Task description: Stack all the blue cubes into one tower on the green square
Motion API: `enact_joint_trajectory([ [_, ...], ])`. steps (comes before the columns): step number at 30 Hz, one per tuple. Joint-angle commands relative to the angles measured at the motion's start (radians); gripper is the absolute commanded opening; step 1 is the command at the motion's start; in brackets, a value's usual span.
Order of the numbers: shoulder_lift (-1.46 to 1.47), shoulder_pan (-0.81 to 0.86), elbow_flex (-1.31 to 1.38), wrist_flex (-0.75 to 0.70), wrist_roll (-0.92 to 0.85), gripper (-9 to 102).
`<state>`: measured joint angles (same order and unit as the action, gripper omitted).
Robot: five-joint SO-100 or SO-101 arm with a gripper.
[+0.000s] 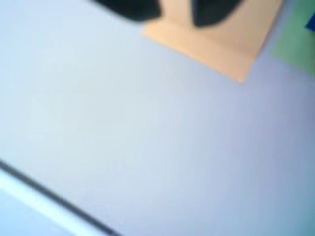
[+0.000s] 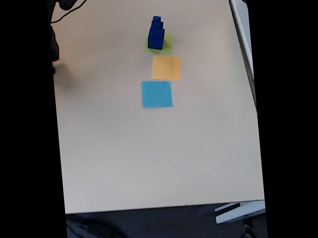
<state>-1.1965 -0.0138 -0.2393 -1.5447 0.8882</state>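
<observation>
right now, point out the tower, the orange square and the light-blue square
tower (image 2: 155,34), fixed view, middle of its dark-blue side
orange square (image 2: 166,67), fixed view, centre of the paper
light-blue square (image 2: 157,93), fixed view, centre of the paper

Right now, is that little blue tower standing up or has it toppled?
Standing. In the fixed view the tower rises upright on the green square, wider at its base and narrower on top, with no loose blue cubes lying on the table.
</observation>
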Motion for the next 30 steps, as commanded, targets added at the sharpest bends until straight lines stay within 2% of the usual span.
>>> enact_joint_trajectory([
  [1, -0.156, 0.011, -0.049, 0.049, -0.252, 0],
  [5, -0.322, 0.018, -0.273, 0.066, -0.33, 0],
  [15, -0.713, 0.035, -0.902, 0.255, -0.548, 0],
  [30, -1.296, 0.018, -1.847, 0.552, -0.601, 0],
])
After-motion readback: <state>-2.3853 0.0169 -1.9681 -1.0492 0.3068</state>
